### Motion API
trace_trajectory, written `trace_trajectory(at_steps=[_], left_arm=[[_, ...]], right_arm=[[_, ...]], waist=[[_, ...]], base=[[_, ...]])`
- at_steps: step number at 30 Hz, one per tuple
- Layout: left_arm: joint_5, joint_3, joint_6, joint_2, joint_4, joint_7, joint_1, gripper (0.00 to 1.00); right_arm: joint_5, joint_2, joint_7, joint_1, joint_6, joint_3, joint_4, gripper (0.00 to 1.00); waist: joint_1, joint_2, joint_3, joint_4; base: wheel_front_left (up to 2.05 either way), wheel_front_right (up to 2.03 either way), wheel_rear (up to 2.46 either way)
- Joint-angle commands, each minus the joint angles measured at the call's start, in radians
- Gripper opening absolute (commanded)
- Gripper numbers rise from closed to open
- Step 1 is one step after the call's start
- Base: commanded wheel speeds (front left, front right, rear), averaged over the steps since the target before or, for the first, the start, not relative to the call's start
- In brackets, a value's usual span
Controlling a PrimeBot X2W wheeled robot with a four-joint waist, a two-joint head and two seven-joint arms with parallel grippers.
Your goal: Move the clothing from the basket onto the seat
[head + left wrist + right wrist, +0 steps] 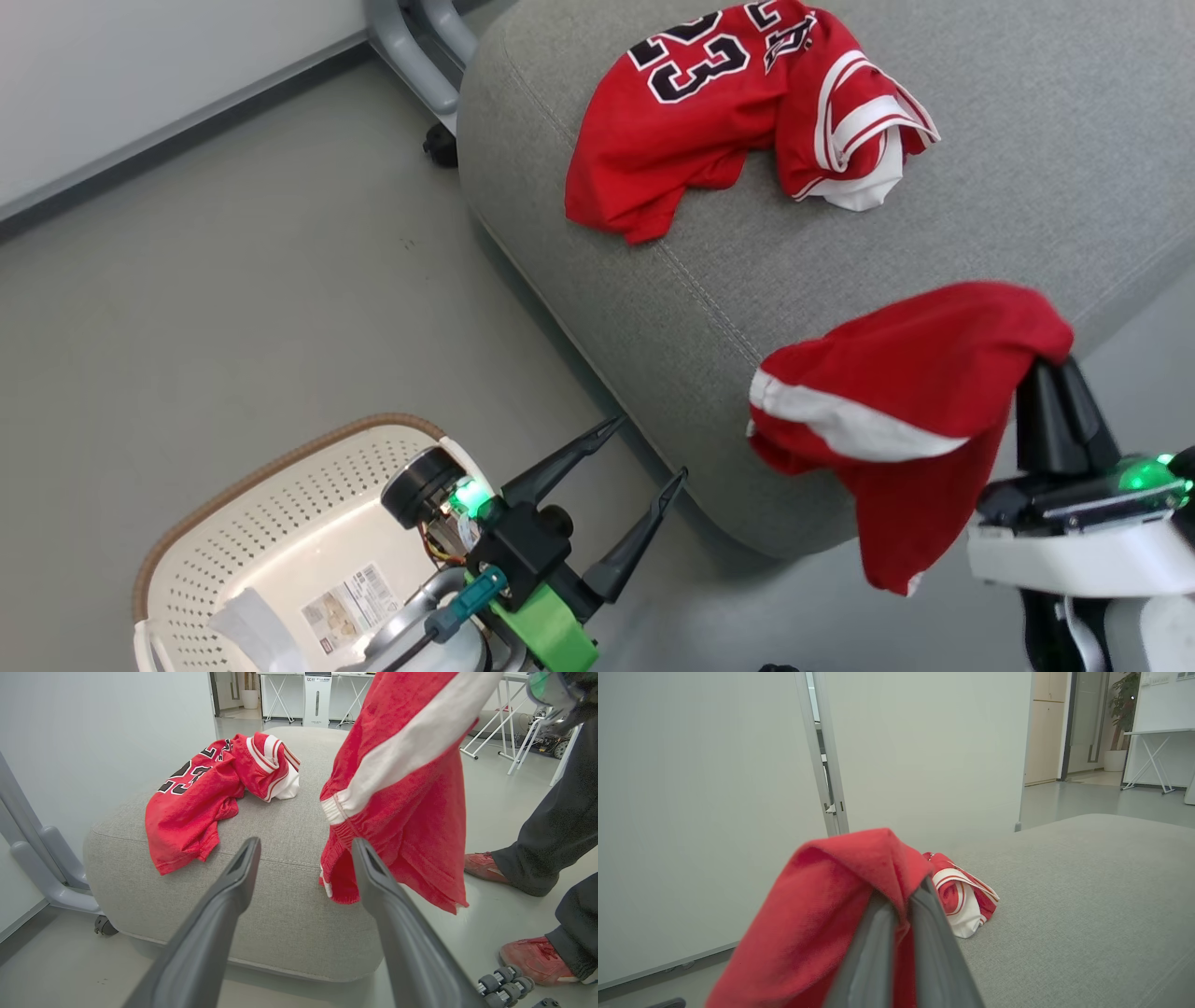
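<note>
Right gripper point(1053, 366) clamped fully closed on the red sports garment with white stripe point(896, 411); it hangs at the near edge of the large grey fabric seat cushion point(653, 308); red "23" jersey point(691, 121) lies on top; cream perforated plastic basket point(271, 523) on the floor; left gripper point(652, 448) spread wide, empty. Advice: carry further inboard, lower, then release; otherwise the hanging tail may drag it off.
</note>
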Motion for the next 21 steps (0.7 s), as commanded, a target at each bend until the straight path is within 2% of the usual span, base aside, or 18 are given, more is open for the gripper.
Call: trace_trajectory(at_steps=[1, 6, 12, 17, 21], left_arm=[[-0.002, -0.001, -0.003, 0.02, -0.001, 0.0, -0.03, 1.0], [0.036, -0.011, -0.003, 0.057, -0.014, -0.001, -0.086, 1.0], [0.07, -0.026, -0.003, 0.104, -0.03, 0.007, -0.175, 1.0], [0.084, -0.02, -0.002, 0.131, -0.044, 0.012, -0.235, 1.0], [0.085, -0.015, 0.005, 0.133, -0.049, 0.016, -0.262, 1.0]], right_arm=[[-0.019, 0.0, 0.0, -0.052, -0.001, -0.011, -0.024, 0.0], [-0.08, -0.001, 0.0, -0.222, -0.001, -0.05, -0.062, 0.0], [-0.142, -0.068, 0.0, -0.485, -0.001, -0.181, -0.032, 0.0], [-0.183, -0.144, 0.0, -0.699, -0.001, -0.288, 0.115, 0.0], [-0.221, -0.175, 0.0, -0.819, -0.001, -0.361, 0.283, 0.0]], waist=[[0.0, 0.0, 0.064, -0.015], [0.0, 0.0, 0.174, 0.002], [0.0, 0.0, 0.318, 0.089], [0.0, 0.0, 0.403, 0.16], [0.0, 0.0, 0.442, 0.21]], base=[[0.0, 0.0, 0.0], [0.0, 0.0, 0.0], [0.0, 0.0, 0.0], [0.0, 0.0, 0.0], [0.0, 0.0, 0.0]])
